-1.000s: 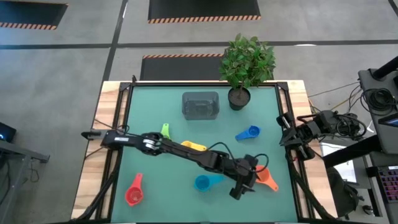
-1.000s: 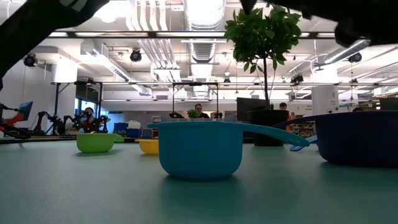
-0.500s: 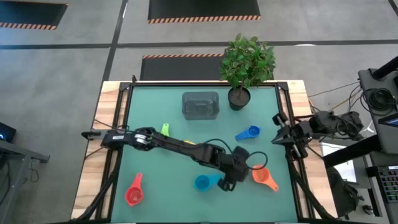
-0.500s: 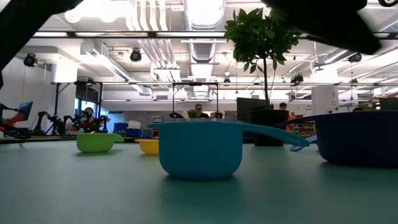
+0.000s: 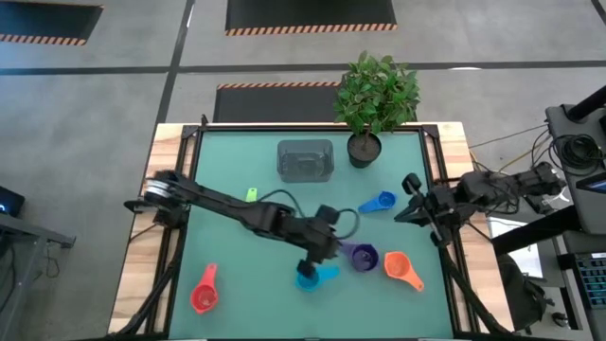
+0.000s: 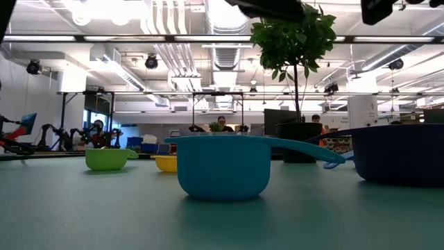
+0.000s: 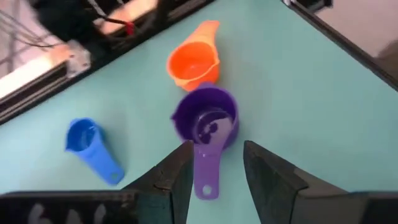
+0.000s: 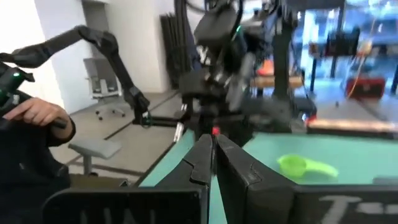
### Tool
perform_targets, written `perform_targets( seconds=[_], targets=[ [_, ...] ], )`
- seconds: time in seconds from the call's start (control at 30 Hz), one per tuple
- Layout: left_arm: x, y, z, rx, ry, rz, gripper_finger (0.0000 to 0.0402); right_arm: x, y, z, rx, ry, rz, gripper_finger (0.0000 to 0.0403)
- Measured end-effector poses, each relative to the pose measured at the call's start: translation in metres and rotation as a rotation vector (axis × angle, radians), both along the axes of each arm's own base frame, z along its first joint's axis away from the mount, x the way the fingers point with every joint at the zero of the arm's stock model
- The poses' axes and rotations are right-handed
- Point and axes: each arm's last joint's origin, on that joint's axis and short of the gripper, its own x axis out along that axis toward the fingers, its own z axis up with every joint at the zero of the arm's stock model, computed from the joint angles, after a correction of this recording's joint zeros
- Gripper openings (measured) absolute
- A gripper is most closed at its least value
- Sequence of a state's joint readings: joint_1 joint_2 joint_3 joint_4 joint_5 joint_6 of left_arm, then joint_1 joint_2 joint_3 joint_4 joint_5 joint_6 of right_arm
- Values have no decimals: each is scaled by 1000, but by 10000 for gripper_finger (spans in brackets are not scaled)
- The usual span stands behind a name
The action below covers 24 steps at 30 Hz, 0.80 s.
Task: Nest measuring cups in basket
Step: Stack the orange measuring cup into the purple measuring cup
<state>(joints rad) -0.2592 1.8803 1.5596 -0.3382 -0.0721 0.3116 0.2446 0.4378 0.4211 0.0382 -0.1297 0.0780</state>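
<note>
The left wrist view alone is showing the purple cup's [image 7: 207,122] handle appearing between the left end effector's [image 7: 214,171] parted fingers. From above, that left end effector [image 5: 327,248] is hovering beside the purple cup [image 5: 362,256], with an orange cup [image 5: 401,269] touching it and a blue cup [image 5: 311,277] nearby. The right end effector [image 5: 409,197], fingers together, is moving over the desk's [image 5: 227,170] right part. The basket [image 5: 305,159] is sitting well apart, beside the plant pot [image 5: 364,149].

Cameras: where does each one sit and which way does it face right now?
High: overhead, straight down on the table and both arms.
Low: table height, facing the teal cup; arm undersides at top.
Left wrist: above the purple cup, its handle seen between the left claw's fingers.
Right wrist: level across the table, right claw shut.
Shared: the green cup shows in low and right wrist.
</note>
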Motion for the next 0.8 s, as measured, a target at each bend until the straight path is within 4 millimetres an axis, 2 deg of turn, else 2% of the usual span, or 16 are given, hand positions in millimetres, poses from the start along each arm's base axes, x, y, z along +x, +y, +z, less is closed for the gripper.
perform_targets(
  seconds=[0.23, 0.4, 0.6, 0.8],
  targets=[
    [-49, 16, 9, 7, -127, 116, 122, 22, 14, -7, 132, 286, 21, 9],
    [-75, 23, 15, -15, -141, 152, 122, 27, 29, -10, 299, 640, -10, 9],
    [-92, 28, 15, -16, -144, 170, 122, 26, 51, -20, 416, 1064, -138, 9],
    [-94, 29, 18, 17, -147, 181, 122, 24, 76, -21, 492, 1226, -180, 9]
  ],
)
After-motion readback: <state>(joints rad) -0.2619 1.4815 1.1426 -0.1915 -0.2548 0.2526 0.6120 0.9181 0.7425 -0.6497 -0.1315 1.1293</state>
